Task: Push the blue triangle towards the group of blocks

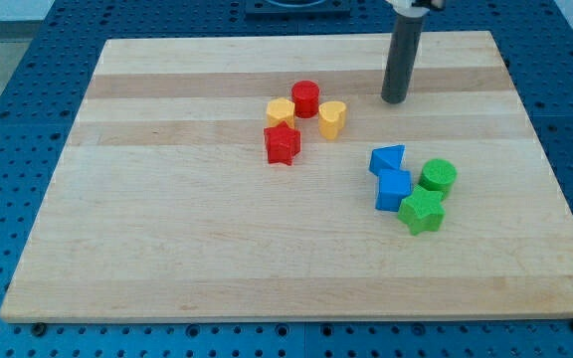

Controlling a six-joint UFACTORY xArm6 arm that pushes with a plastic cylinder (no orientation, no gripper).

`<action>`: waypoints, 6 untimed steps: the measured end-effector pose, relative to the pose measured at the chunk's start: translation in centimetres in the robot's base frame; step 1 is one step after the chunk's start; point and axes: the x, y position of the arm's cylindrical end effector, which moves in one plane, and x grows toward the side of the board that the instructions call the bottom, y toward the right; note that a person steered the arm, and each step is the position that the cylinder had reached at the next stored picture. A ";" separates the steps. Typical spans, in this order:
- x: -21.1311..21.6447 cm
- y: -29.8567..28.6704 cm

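- Board (217, 249): pale wood, smooth, striped grain.
- Rod (401, 60): dark, matt.
- Blue triangle (387, 159), red star (283, 144): smooth, plastic-looking.
- Surrounding base (8, 119): blue, perforated.

My tip (394, 99) stands at 12 o'clock of the blue triangle (387, 159), apart; the red cylinder (305, 97) group lies at 9 o'clock of my tip.

this looks like a lab to me. i see a wooden board (167, 249) lying on a blue table full of little holes (28, 119), with small coloured toy blocks on it.
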 end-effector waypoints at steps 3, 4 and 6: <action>6.0 -1.7; 6.9 -2.5; 8.5 -5.1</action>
